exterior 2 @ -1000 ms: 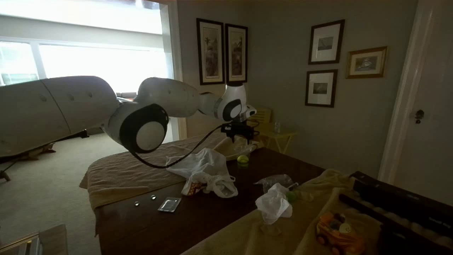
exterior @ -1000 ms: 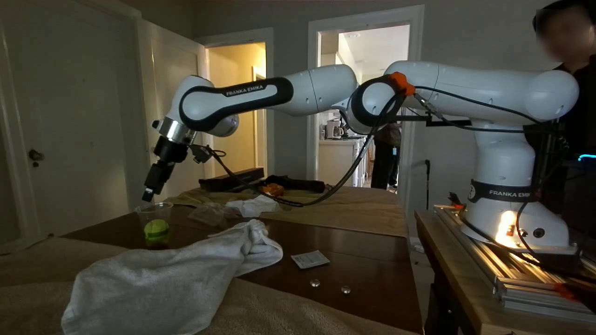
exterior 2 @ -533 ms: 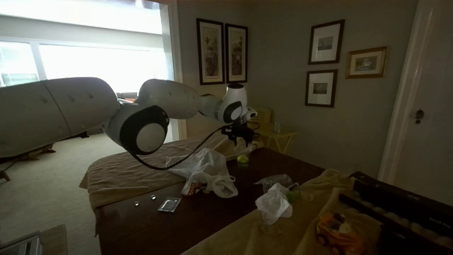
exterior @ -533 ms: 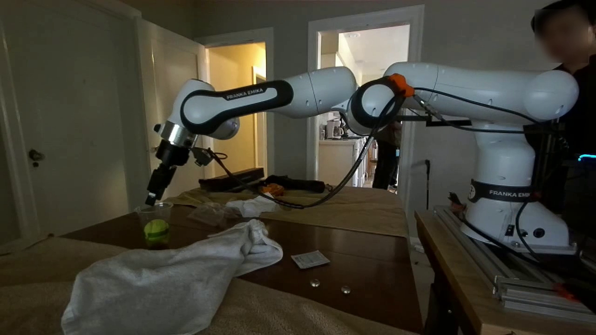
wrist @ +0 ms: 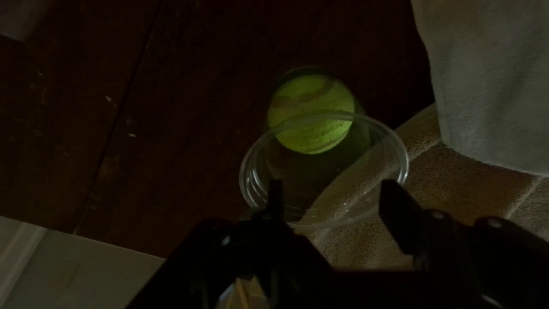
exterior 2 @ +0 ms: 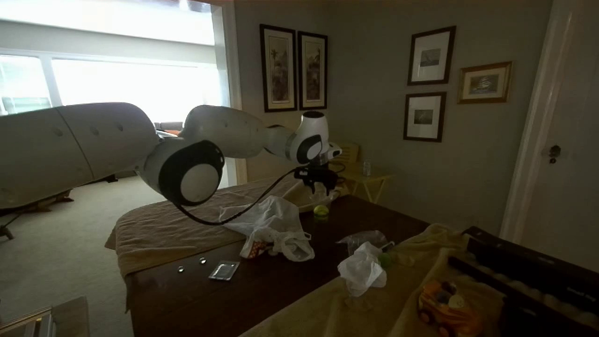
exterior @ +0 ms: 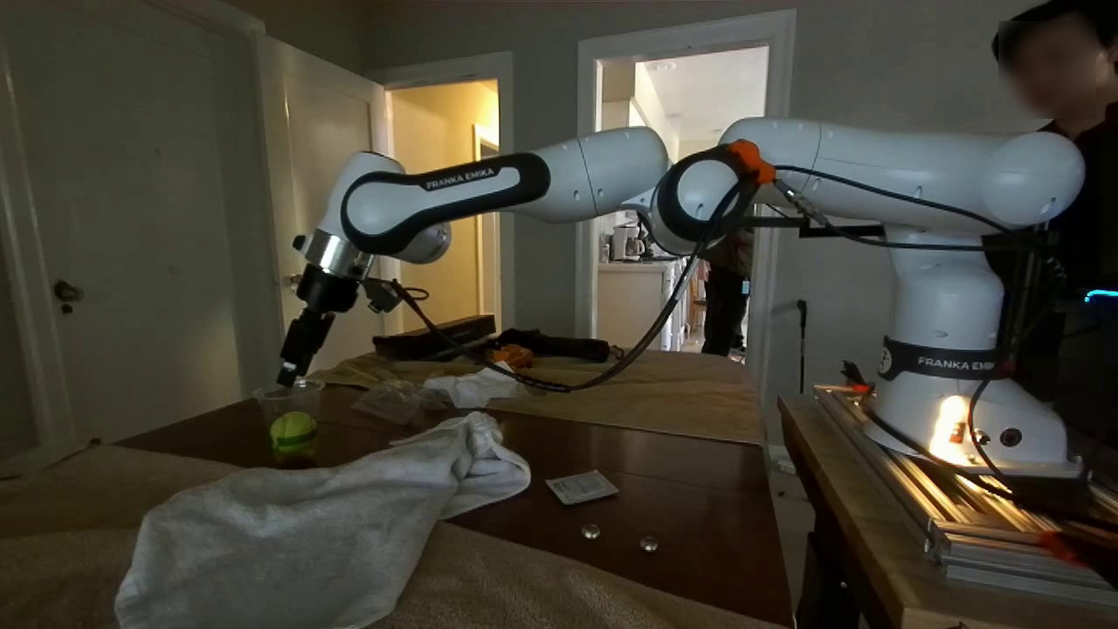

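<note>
My gripper [wrist: 332, 184] is open and holds nothing. In the wrist view its two dark fingertips overlap the near part of the rim of a clear plastic cup [wrist: 402, 156]. In an exterior view the gripper [exterior: 286, 379] points down at a tilt, with its tips at the cup's [exterior: 306, 398] rim; I cannot tell whether they touch it. The gripper also shows in an exterior view [exterior 2: 320, 192]. A yellow-green ball [wrist: 312, 113] lies at the bottom of the upright cup. The ball shows in both exterior views [exterior: 293, 433] [exterior 2: 321, 210].
A white cloth [exterior: 306, 533] lies beside the cup on the dark table [exterior: 690, 472]. A flat packet [exterior: 582, 487] and two small silver pieces [exterior: 590, 531] lie nearer the robot base. Crumpled white paper [exterior 2: 362, 269], an orange toy vehicle [exterior 2: 447, 306] and a black box [exterior 2: 538, 262] lie on tan towels.
My gripper has moved down to the cup's rim and slightly toward the robot base. Its fingers look somewhat closer together than a second ago. The cup and ball have not moved.
</note>
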